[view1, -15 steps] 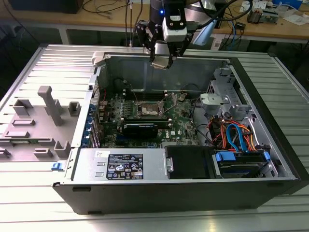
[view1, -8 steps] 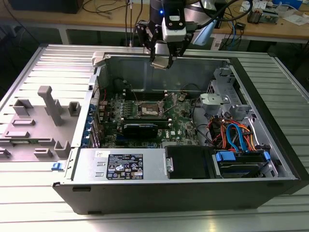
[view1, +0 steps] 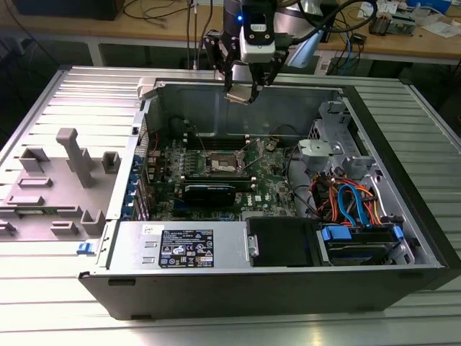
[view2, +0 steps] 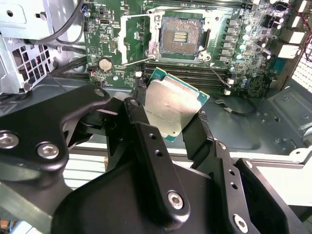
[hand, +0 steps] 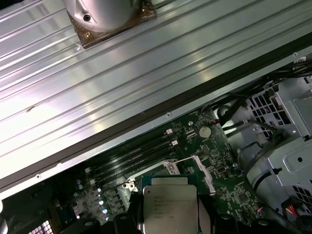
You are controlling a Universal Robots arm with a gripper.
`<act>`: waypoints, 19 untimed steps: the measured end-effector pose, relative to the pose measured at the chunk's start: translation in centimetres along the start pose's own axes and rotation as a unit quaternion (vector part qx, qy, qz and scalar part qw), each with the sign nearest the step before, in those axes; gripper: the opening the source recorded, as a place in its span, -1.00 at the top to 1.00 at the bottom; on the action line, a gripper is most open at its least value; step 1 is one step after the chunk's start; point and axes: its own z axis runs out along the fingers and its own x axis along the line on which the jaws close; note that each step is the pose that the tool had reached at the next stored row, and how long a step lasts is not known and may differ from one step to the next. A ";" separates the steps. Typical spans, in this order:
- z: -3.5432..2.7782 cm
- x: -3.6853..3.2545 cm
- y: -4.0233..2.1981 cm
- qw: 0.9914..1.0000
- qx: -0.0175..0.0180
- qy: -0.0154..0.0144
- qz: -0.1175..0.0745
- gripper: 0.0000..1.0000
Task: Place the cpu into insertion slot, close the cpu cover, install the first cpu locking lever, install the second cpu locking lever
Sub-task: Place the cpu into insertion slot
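Holding the cpu [view2: 170,105] by two opposite edges, the gripper [view2: 169,116] is hanging over the open computer case [view1: 238,295]. Its black fingers [view2: 139,114] are part open and are pressing on the chip's green border. In the exterior view the gripper [view1: 241,92] is sitting high, near the case's far wall.

The cpu is clear of the board, and its silvery lid is showing in both wrist views. In the first wrist view the lid [hand: 169,207] is carrying several lines of fine print, too small to make out.

Below the gripper and well apart from it, the insertion slot [view2: 181,35] is lying bare on the green motherboard [view2: 112,29], with its contact field exposed. The cpu cover [view2: 123,39] is standing swung open just beside the slot. A round coin battery [view2: 105,63] is sitting further off to that same side. Long black memory slots [view2: 195,73] are running between the slot and the held chip.

Nearer the case's front edge, a white-and-black label [view1: 186,249] is showing on the power supply, its text unreadable.
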 end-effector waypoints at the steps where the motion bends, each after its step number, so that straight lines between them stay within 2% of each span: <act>1: 0.00 0.00 0.00 1.000 0.000 0.000 0.000 -0.09; 11: -0.01 0.00 0.00 1.000 0.000 0.000 0.002 -0.09; 19: 0.05 -0.03 -0.07 1.000 0.000 -0.002 0.020 -0.09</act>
